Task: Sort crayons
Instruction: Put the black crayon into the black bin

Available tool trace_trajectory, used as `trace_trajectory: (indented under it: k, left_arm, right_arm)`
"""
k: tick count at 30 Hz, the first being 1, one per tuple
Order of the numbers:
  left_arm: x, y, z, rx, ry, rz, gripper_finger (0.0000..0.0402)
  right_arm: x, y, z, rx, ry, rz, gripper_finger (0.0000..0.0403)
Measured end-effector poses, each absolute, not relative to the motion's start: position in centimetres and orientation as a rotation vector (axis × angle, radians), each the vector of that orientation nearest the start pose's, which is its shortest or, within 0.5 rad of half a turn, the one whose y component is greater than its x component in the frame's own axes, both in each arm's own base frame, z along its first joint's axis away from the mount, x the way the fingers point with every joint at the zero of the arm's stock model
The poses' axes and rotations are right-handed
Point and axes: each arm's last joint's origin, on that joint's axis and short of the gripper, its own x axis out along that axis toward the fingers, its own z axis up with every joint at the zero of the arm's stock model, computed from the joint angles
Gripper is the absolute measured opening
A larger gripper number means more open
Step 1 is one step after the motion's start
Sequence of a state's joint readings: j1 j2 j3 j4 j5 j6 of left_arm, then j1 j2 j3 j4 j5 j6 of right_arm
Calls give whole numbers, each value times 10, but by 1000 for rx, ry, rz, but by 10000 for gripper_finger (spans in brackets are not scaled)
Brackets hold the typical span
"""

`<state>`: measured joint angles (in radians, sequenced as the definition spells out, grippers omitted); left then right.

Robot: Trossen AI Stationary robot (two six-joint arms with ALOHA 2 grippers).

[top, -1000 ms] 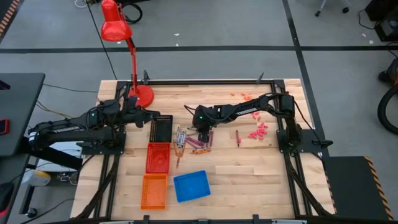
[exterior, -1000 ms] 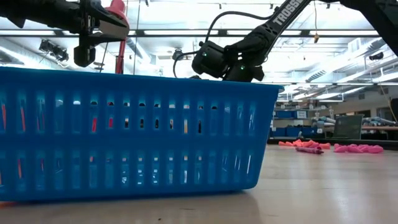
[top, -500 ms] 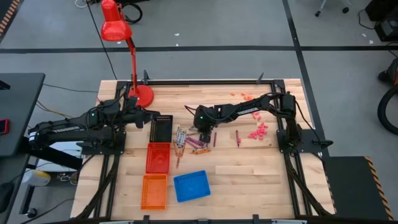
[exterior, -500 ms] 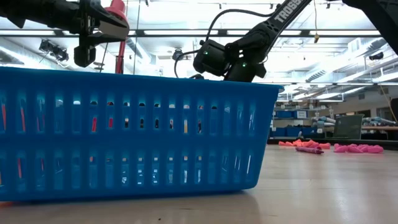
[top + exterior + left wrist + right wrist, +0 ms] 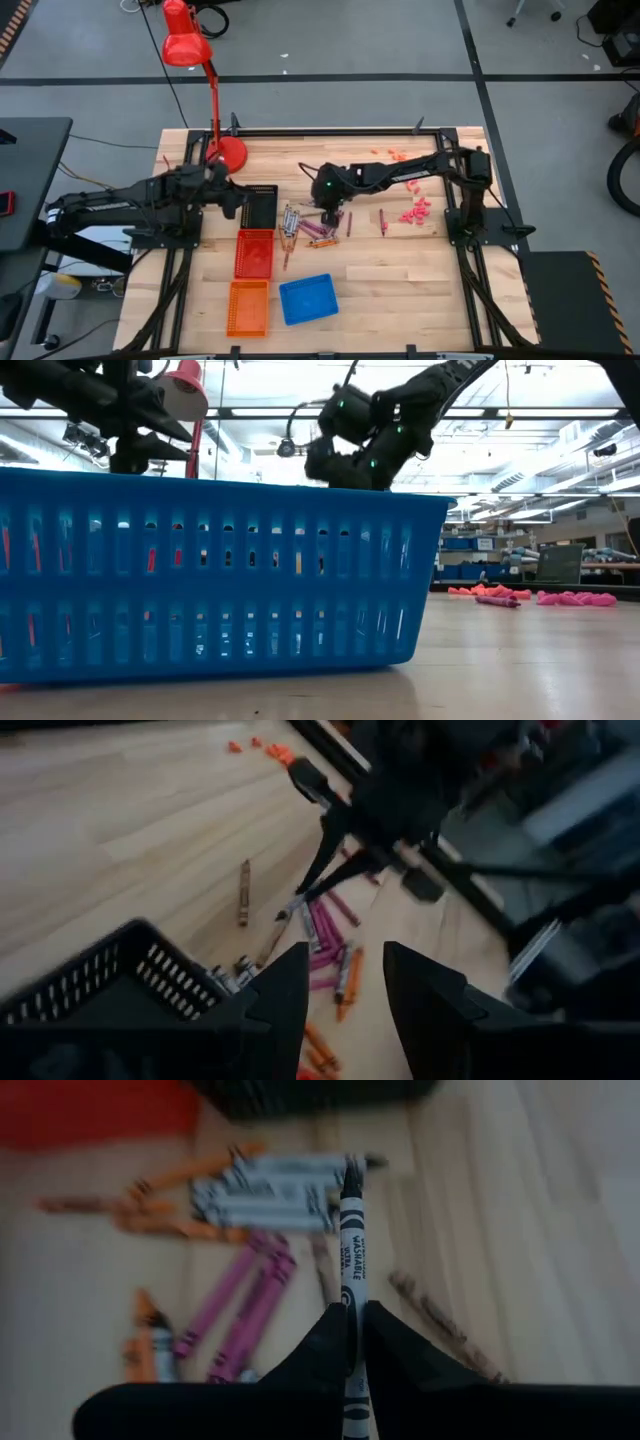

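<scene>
Right gripper (image 5: 352, 1342) is pinched on one grey crayon (image 5: 353, 1240), held lengthwise between the fingers with its tip pointing out ahead. In the high view this gripper (image 5: 331, 212) hangs over the middle of the table (image 5: 400, 270), directly above the loose crayon pile (image 5: 305, 226).

Pile as seen from the right wrist: a bundle of grey crayons (image 5: 270, 1195), exact count unclear; about three pink crayons (image 5: 240, 1305) lying side by side; a few orange ones (image 5: 180, 1228) beside and partly under the grey bundle; two brown ones (image 5: 440, 1323) off to one side. One dark red crayon (image 5: 381, 220) lies alone on the wood, well apart from the pile, between it and a scatter of small pink bits (image 5: 415, 211). A second scatter, orange bits (image 5: 396, 154), sits near the far edge.

Four baskets counted: black basket (image 5: 260, 206), red basket (image 5: 254, 252), orange basket (image 5: 248, 306), blue basket (image 5: 307, 298). Black, red and orange stand in a line; blue sits beside the orange one. Contents cannot be made out.

Left gripper (image 5: 345, 985) has its fingers spread, nothing between them. It hovers at the black basket (image 5: 120, 970), facing the pile. One red desk lamp (image 5: 186, 45) stands at the far left corner of the table.
</scene>
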<state>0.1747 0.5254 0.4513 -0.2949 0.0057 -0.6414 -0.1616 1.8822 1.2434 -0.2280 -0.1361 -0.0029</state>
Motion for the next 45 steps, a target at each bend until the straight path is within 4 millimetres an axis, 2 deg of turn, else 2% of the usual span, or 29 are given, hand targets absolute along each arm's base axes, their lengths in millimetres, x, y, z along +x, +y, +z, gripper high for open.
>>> trace_trajectory:
  k: [5,13,19,31,45]
  left_arm:
    - [140,21,238,-501,358,235,144]
    - [164,21,234,-418,346,196,144]
    - [176,23,232,-421,323,193,144]
    - [193,25,231,-421,261,181,144]
    - [208,17,219,-441,295,145,129]
  right_arm:
    - [394,-54,208,166,713,56,34]
    - [403,-43,232,175,508,90,34]
    - [404,-43,239,197,464,84,35]
    - [404,-44,239,187,455,68,35]
    - [405,-44,239,183,454,59,35]
